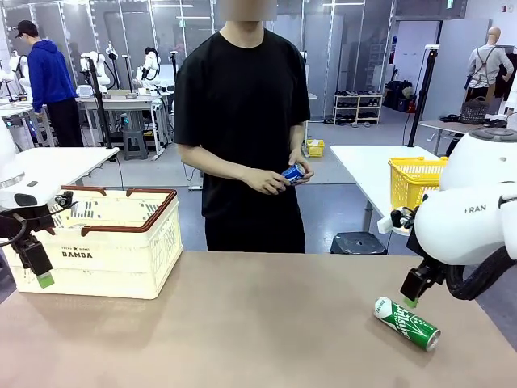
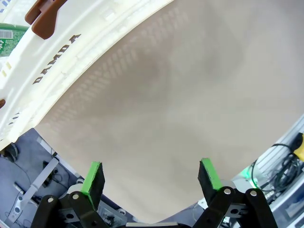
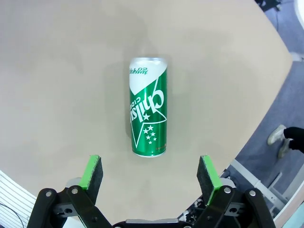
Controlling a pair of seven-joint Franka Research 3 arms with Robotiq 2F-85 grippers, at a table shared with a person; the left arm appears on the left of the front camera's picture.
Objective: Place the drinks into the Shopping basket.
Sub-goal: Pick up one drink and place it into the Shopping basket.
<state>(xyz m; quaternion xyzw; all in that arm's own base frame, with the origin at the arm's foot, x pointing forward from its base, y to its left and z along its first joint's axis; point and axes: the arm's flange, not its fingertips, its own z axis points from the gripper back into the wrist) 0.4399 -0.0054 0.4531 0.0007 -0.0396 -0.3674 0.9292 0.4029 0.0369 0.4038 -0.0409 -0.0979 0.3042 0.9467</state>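
A green drink can (image 1: 405, 323) (image 3: 148, 113) with white marks lies on its side on the brown table at the right. My right gripper (image 1: 410, 297) (image 3: 151, 175) hovers just above it, open, its fingers wider than the can. A blue can (image 1: 293, 173) is held in the person's hands at the far side. The cream Shopping basket (image 1: 113, 255) marked DAMDA stands at the table's left; its side wall (image 2: 57, 66) curves across the left wrist view. My left gripper (image 1: 39, 273) (image 2: 152, 178) hangs open near the basket's front left corner, with nothing between its fingers.
A person in black stands across the table. A yellow mesh basket (image 1: 416, 179) sits on another white table behind at the right. Bare tabletop (image 1: 258, 323) stretches between the basket and the green can.
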